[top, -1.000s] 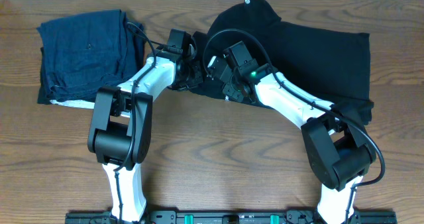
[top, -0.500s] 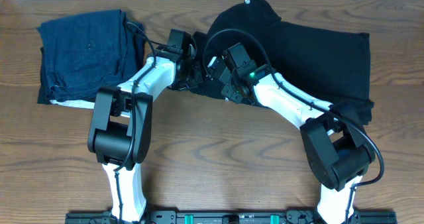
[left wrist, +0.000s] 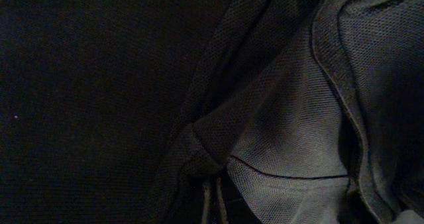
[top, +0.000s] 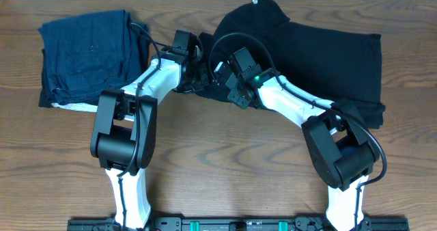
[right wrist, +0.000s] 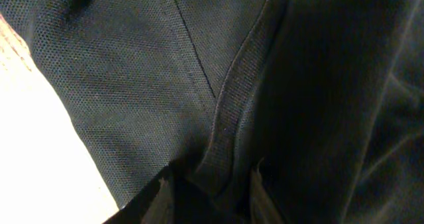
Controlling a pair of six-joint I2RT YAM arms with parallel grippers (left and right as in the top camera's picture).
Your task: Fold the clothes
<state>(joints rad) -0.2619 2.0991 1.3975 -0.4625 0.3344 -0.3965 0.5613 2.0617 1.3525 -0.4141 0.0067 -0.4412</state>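
We note left arm [top: 153, 79], right arm [top: 292, 104]: white links, bulky black joint housings. Black cable [top: 213, 45] loops above right wrist; green light [top: 258, 75] glows there. Right gripper [right wrist: 211, 194]: dark fingers [right wrist: 164, 201], blurred.

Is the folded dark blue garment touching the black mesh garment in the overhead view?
No, the folded dark blue garment lies apart from the black mesh garment, with bare brown wooden table between them.

Evenly lit, sharp overhead; dim, murky wrist close-ups.
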